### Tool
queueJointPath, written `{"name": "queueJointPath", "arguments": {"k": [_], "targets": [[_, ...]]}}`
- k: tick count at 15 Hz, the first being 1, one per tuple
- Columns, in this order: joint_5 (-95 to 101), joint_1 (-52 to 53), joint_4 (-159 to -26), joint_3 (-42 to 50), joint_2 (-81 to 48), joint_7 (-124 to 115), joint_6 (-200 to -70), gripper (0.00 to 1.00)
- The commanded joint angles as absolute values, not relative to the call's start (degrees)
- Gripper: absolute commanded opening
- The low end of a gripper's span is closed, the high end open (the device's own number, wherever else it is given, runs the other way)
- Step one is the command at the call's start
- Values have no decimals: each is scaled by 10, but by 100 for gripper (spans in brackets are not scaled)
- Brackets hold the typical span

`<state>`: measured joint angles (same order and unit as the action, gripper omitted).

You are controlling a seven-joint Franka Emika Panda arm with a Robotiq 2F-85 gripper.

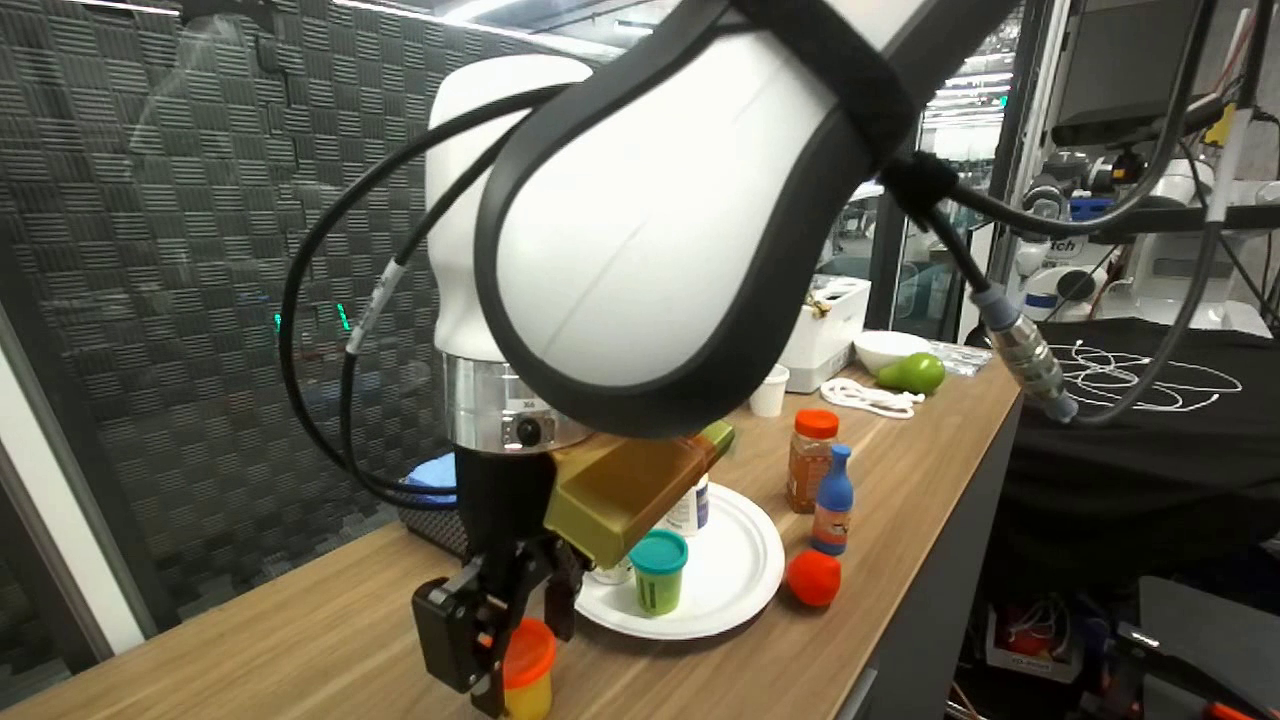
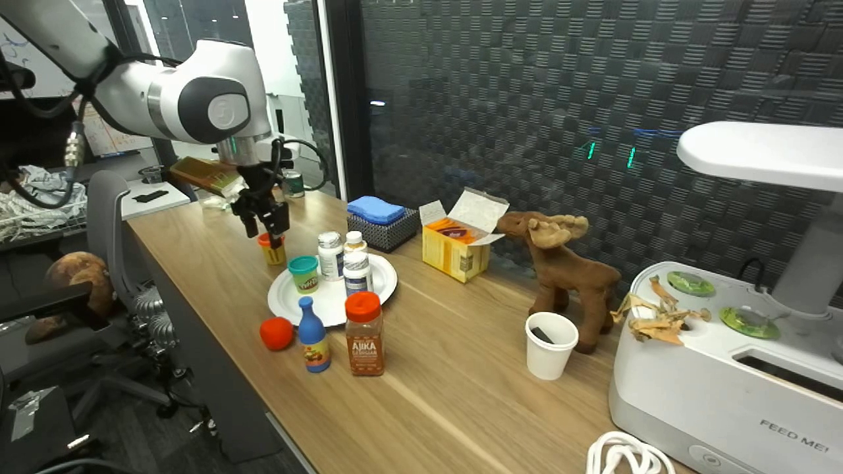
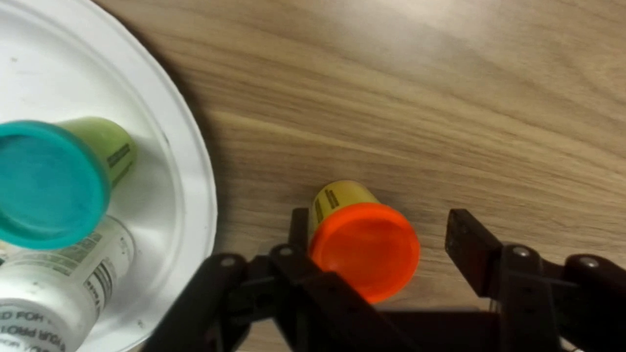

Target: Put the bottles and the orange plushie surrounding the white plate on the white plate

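Note:
My gripper (image 3: 379, 234) stands open around a yellow jar with an orange-red lid (image 3: 367, 249), upright on the table beside the white plate (image 3: 193, 195). One finger is right against the jar's side or nearly so, while wood shows between the jar and the opposite finger (image 3: 469, 249). On the plate are a green jar with a teal lid (image 2: 304, 275) and white bottles (image 2: 330, 257). Off its near edge stand a blue bottle (image 2: 314, 339) and a red-capped spice jar (image 2: 365, 336). The round red-orange thing, seemingly the orange plushie (image 2: 276, 333), lies beside them in both exterior views.
A black basket with a blue cloth (image 2: 382, 224), an open yellow carton (image 2: 454, 247) and a brown moose plushie (image 2: 570, 276) line the wall side. Farther along are a white cup (image 2: 552, 349), a white planter (image 2: 685, 408) and a coiled white cord (image 2: 625, 454).

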<state>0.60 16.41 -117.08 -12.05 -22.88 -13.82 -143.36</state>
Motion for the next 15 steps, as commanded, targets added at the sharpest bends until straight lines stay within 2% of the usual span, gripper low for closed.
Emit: {"name": "queueJointPath", "arguments": {"k": [1, 3, 8, 15], "targets": [[11, 172, -1153, -109, -228, -137, -1420, 42], [20, 174, -1154, -103, -226, -142, -1423, 29], [23, 172, -1155, -93, -207, -147, -1425, 28], [75, 170, -1175, -65, -101, -201, -1409, 28]]}}
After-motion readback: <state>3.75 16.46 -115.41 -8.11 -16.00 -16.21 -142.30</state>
